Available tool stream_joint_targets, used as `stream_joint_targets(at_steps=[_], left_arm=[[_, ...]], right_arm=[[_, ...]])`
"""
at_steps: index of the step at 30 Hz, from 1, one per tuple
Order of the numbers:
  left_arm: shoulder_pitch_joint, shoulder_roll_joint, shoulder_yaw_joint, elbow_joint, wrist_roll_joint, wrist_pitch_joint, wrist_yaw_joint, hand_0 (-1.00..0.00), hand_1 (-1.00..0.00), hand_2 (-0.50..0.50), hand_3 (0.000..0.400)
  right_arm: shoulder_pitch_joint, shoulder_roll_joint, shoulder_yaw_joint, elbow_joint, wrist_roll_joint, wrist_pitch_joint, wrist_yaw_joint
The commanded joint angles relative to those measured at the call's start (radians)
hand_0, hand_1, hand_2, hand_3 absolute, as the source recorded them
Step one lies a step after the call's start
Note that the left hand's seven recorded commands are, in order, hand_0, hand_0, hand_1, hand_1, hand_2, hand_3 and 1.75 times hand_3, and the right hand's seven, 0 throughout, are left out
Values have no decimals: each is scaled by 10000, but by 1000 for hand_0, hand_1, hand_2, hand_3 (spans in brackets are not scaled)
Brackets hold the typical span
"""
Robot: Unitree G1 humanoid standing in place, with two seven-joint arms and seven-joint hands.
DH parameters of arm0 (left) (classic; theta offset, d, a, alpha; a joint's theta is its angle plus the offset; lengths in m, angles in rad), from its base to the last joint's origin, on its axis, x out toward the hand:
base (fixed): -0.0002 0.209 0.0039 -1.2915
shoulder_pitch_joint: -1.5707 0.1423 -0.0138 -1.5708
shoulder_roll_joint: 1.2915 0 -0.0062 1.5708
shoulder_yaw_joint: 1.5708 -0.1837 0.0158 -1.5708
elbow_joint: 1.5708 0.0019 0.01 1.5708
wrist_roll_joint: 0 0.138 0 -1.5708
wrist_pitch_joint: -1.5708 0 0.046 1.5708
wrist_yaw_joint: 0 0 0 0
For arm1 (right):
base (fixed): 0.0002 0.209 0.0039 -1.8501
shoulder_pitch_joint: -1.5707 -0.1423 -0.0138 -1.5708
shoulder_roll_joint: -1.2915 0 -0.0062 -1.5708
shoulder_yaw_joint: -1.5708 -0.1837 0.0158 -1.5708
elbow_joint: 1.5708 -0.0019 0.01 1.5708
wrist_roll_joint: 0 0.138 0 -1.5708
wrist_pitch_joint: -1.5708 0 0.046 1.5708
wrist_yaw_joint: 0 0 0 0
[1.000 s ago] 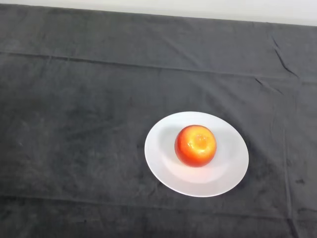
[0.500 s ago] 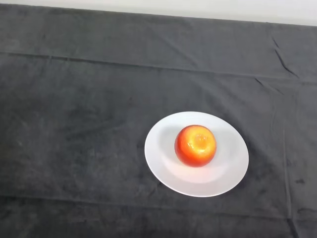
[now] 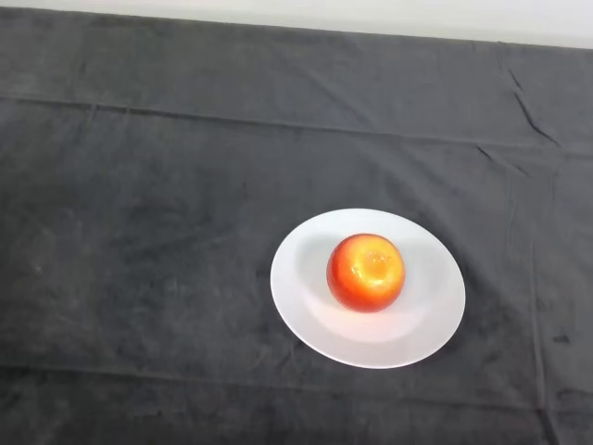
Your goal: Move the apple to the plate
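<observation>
Apple [image 3: 366, 272] sits on the white plate [image 3: 306, 311], lower right of centre of frame, roughly mid-plate, slightly toward the plate's upper half. Upright-ish, pale glossy patch on top facing cam; no stem that I can make out. Plate lies flat on the dark cloth [image 3: 139, 232], which covers the whole table up to a light strip along the top edge of frame. Cloth has a few creases, esp. upper right.

Hand: not in frame at all, no arm either. So can't tell how open it is or whether it has hold of anything; nothing is touching the apple in this view. Apple-to-hand relation can't be given beyond that: the apple sits alone, w/ the frame's lower left corner, where the arm would enter, showing only cloth.

Task status, judging from the layout: apple already on plate, looks done.

Handling guess: round, smooth, shiny skin, so prob. slippery for thick fingers. Rigid, no give, moderate weight. Could roll if nudged since the plate is shallow w/ a low rim. Not fragile as such, but a drop might bruise it if real. If it needed regrasping, best hold is around the widest part, thumb on one side and fingers opposite, coming from above or the left side of frame. Plate is light and may slide on cloth if bumped.
</observation>
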Motion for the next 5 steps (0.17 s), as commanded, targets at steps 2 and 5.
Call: stream_joint_targets(at_steps=[2,5], left_arm=[[3,14,165,302,205,-52,-145,0,0,0,0],[5,10,192,297,224,-44,-159,0,0,0,0]], right_arm=[[1086,1571,-52,809,266,664,24],[1085,1572,-43,809,278,664,27]])
